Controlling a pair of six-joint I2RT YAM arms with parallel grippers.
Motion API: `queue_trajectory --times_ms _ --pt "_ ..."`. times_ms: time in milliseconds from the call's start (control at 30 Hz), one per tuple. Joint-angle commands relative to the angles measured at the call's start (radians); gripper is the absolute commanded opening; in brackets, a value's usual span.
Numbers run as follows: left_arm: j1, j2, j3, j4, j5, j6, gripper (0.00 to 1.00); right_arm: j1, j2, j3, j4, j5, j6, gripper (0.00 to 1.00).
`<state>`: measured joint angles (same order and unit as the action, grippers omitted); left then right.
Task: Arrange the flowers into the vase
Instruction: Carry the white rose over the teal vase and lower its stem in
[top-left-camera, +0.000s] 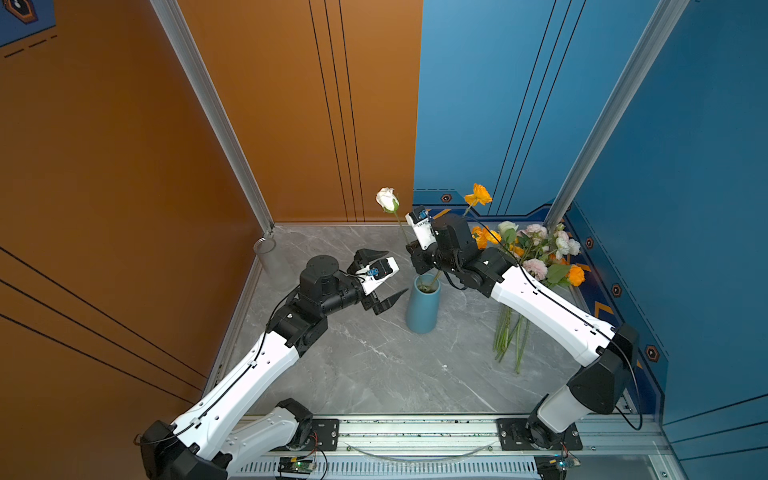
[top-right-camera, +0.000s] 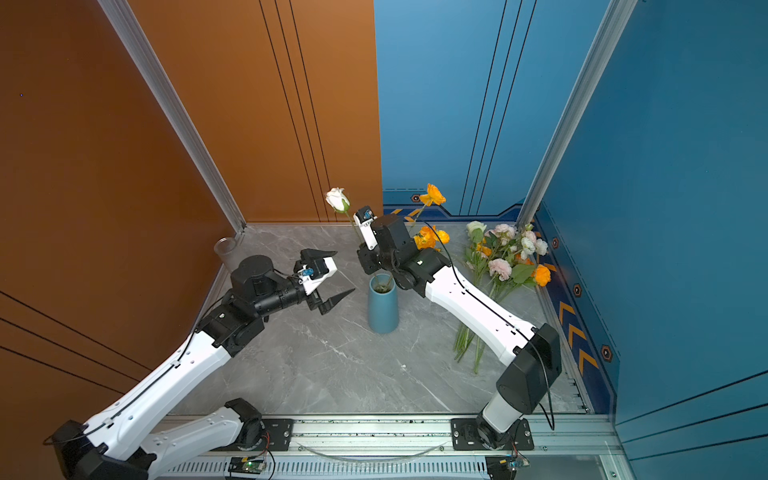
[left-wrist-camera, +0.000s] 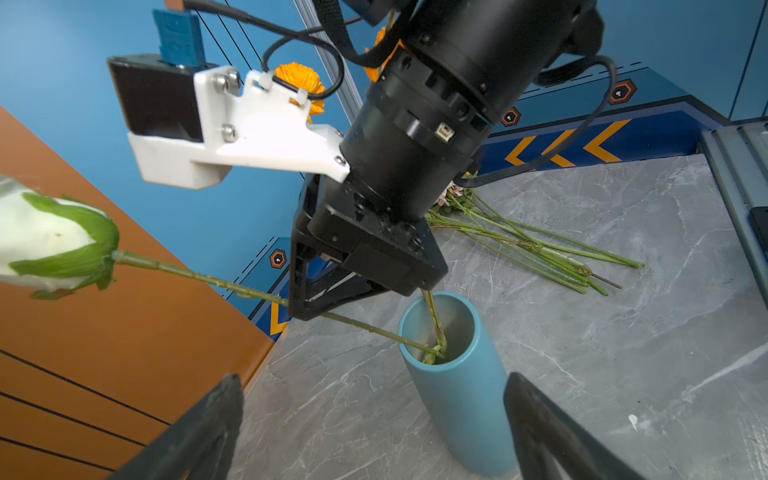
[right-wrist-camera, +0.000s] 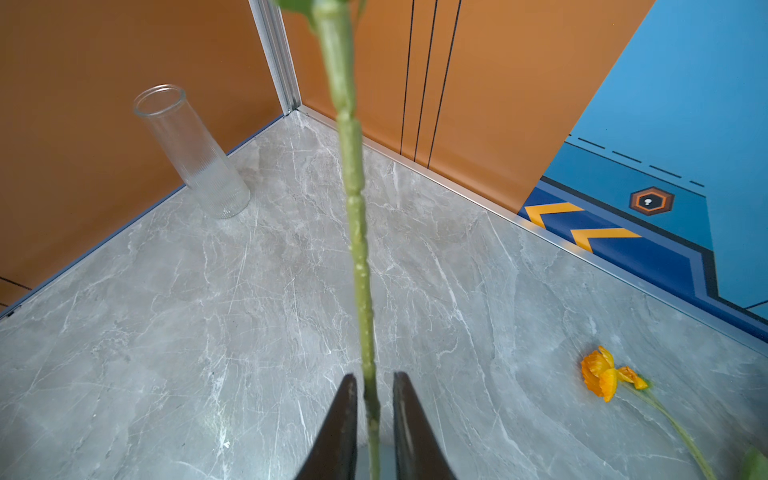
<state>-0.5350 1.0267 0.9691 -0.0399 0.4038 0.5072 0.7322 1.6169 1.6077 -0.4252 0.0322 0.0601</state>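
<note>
Straddles the stem (right-wrist-camera: 353, 187) of the white rose (top-left-camera: 387, 199) with the right gripper (right-wrist-camera: 374, 376), jaws only a sliver apart; shows a thin gap beside the stem in the right wrist view, so brackets it rather than pinches it. Sets that gripper just above the mouth of the blue vase (top-left-camera: 422, 307), with the rose's stem end down inside and the bloom leaning toward the orange wall (top-left-camera: 291, 124). Shares the vase with an orange flower (top-left-camera: 478, 194), tilted the opposite way toward the blue wall (top-left-camera: 478, 104). Hangs the left gripper (top-left-camera: 397, 271) just beside the vase on its left in both top views, jaws spread wide, gripping and touching nothing. Lays the flowers (top-left-camera: 536, 266) on the table (top-left-camera: 374, 365) right of the vase, partly under the right arm, blossoms near the back, stems toward the front rail (top-left-camera: 415, 432); crowds them close to the blue side wall. Stands a clear glass cylinder (top-left-camera: 268, 253) in the back left corner, well apart from both arms. Offers bare table from the vase to the front rail.
</note>
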Motion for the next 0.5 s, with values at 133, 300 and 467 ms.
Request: queue_trajectory --times_ms 133,300,467 --pt "0.008 -0.002 -0.008 0.013 0.012 -0.001 0.98 0.000 -0.033 -0.032 0.022 0.027 0.008 0.24" --pt "0.009 -0.002 -0.008 0.013 0.018 -0.005 0.98 0.011 -0.063 -0.043 0.019 0.042 0.006 0.36" --pt "0.004 -0.001 -0.004 0.014 0.031 -0.011 0.98 0.033 -0.099 -0.043 0.007 0.059 -0.004 0.51"
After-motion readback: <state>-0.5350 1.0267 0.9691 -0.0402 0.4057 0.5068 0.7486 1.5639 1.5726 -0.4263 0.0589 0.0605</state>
